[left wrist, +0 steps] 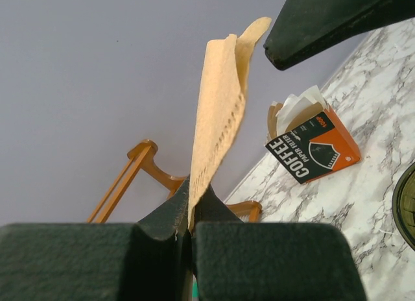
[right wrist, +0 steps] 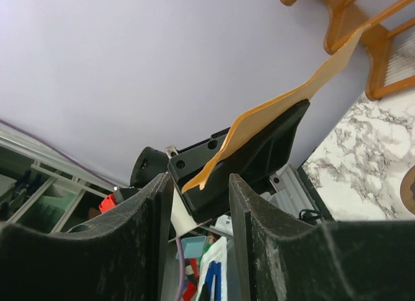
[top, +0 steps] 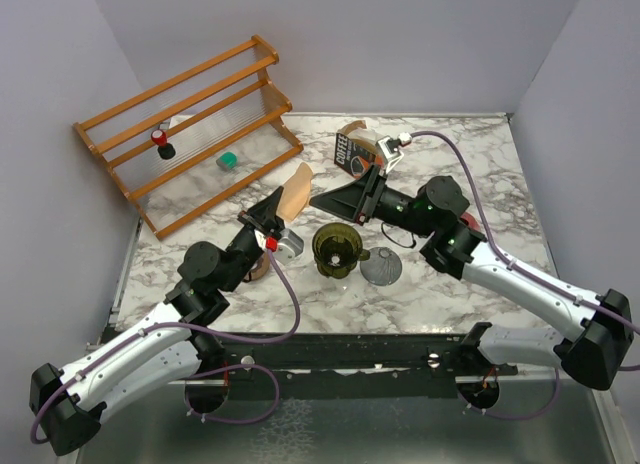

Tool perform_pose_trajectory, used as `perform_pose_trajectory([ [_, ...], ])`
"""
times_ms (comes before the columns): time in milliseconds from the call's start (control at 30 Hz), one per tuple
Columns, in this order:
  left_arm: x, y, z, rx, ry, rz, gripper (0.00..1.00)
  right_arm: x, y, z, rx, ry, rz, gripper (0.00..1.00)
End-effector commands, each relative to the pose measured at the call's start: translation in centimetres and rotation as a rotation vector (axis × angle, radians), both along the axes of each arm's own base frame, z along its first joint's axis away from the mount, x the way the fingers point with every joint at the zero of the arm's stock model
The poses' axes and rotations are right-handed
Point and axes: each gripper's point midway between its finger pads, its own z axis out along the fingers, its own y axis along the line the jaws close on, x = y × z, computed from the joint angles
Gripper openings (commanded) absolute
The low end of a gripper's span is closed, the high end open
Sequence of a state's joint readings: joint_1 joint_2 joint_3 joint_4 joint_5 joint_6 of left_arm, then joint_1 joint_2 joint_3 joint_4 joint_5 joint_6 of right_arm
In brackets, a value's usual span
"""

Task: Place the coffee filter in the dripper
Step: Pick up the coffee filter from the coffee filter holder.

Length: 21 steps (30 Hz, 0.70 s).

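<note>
Pinching coffee filter (top: 296, 192) upright in raised left hand (top: 278, 212), right hand (top: 318, 199) half-open, empty, alongside

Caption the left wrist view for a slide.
Left tool shut on the brown coffee filter; filter box beyond on the marble table.

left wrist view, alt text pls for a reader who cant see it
The left claw is shut on a tan coffee filter standing up against a lilac wall. Behind, on the marble table, sits an orange and black coffee filter box; a finger of the right claw juts in at top right.
</note>
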<state>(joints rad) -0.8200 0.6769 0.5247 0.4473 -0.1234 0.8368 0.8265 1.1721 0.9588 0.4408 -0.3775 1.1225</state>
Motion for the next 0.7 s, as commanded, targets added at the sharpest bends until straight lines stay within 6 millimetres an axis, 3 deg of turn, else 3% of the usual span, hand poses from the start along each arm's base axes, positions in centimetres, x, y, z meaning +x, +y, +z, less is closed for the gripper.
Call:
perform_pose_trajectory([
  [0,0.03,0.26,-0.02,-0.022,0.003,0.009,0.0,0.2,0.36,1.47,0.038,-0.012,-0.009,0.44],
  [667,-0.38,-0.35,0.1,-0.041,0.013,-0.036,0.0,0.26,0.97,0.86,0.039,-0.004,0.0,0.24],
])
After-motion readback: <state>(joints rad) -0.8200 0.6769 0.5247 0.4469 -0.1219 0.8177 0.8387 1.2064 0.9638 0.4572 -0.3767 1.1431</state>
